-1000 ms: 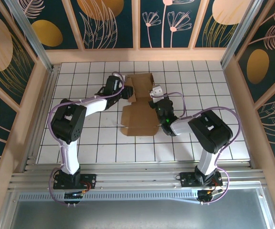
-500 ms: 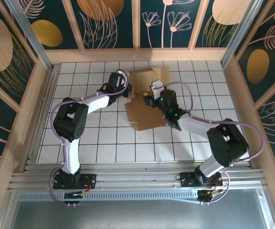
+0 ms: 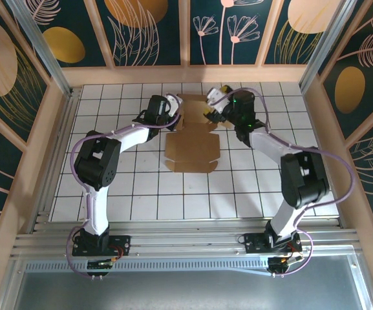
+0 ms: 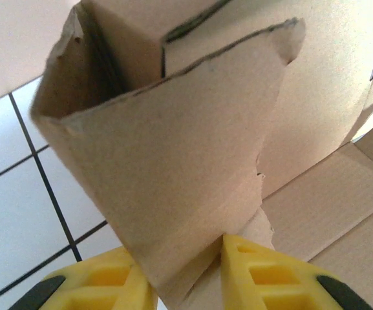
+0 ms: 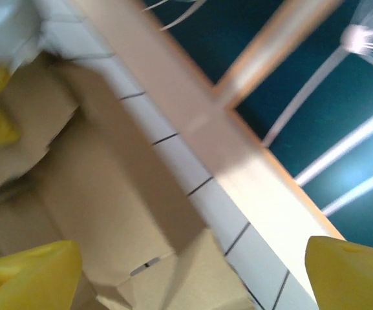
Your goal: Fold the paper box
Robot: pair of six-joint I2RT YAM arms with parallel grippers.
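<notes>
The paper box (image 3: 192, 147) is a brown cardboard sheet with flaps, lying on the white tiled floor at the back centre. My left gripper (image 3: 173, 111) is at its far left corner. In the left wrist view the yellow fingers (image 4: 264, 278) are shut on a raised flap of the paper box (image 4: 173, 142), which stands folded up over them. My right gripper (image 3: 211, 108) hovers at the sheet's far right corner, open. In the right wrist view, blurred, its fingertips (image 5: 31, 274) stand wide apart with nothing between them, and the paper box (image 5: 95, 194) lies beneath.
The wooden back wall rail (image 3: 186, 74) runs close behind the box and both grippers. Wooden side walls (image 3: 315, 129) bound the tiled floor (image 3: 270, 187). The tiles stretch open towards the arm bases.
My right gripper has opened, let go of the cardboard and moved from the box's right side to its far right corner. The sheet has dropped back flatter. My left gripper keeps its hold.
</notes>
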